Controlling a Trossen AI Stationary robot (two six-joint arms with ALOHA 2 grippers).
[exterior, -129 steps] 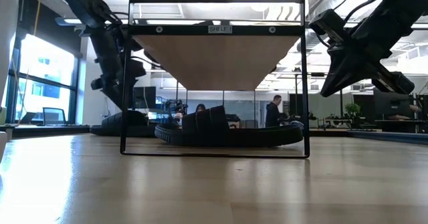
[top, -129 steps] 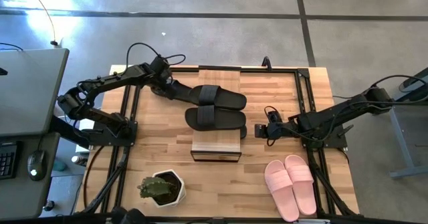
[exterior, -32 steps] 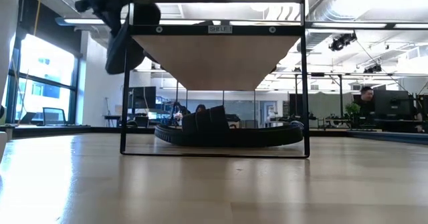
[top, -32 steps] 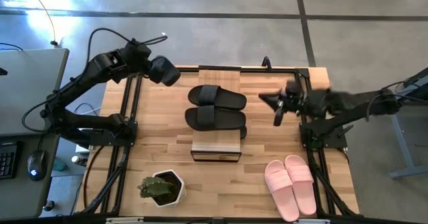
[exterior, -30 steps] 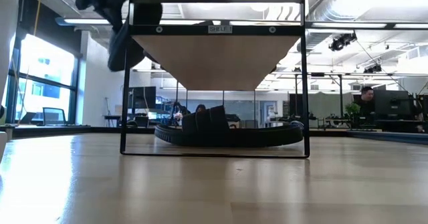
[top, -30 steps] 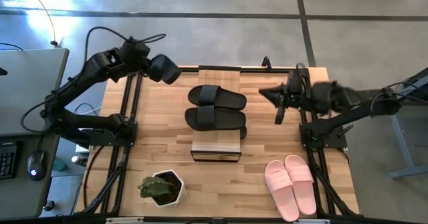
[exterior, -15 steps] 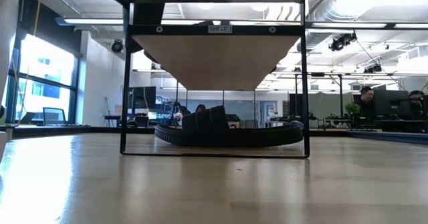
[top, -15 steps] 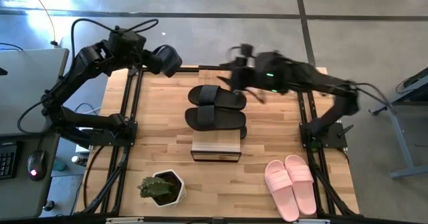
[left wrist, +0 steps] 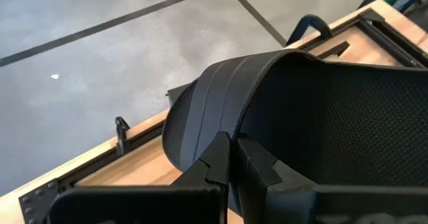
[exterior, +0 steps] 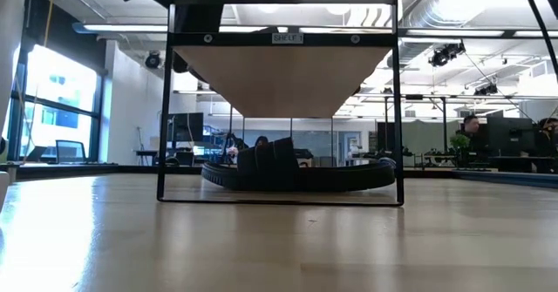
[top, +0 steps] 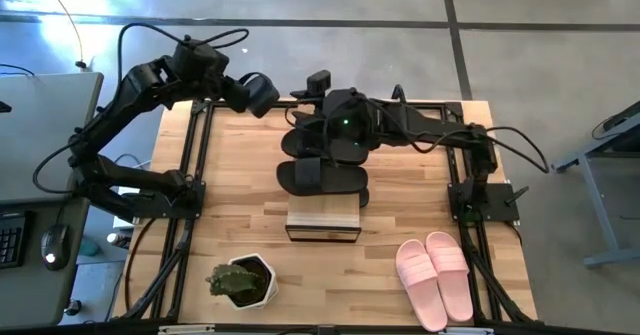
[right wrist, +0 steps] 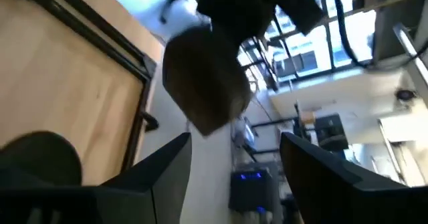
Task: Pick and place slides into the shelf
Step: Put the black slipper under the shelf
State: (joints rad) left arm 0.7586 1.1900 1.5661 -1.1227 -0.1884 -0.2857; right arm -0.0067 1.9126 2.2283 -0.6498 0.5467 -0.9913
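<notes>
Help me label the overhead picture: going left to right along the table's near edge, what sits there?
Potted plant → shelf → pink slides.

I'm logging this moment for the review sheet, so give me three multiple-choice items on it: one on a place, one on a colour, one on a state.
1. Where does the pink pair of slides lie?
A. On the shelf
B. On the table, right of the shelf and apart from it
C. Against the plant pot

2. What colour is the slide in the left hand?
A. Pink
B. White
C. Black

3. How is the right hand?
A. Open, holding nothing
B. Shut on a pink slide
C. Shut on the shelf frame

Answers:
1 B: the high view shows the pair on bare wood near the table's right side.
2 C: the left wrist view shows a black strap and sole.
3 A: the right wrist view shows its fingers wide apart with nothing between them.
</notes>
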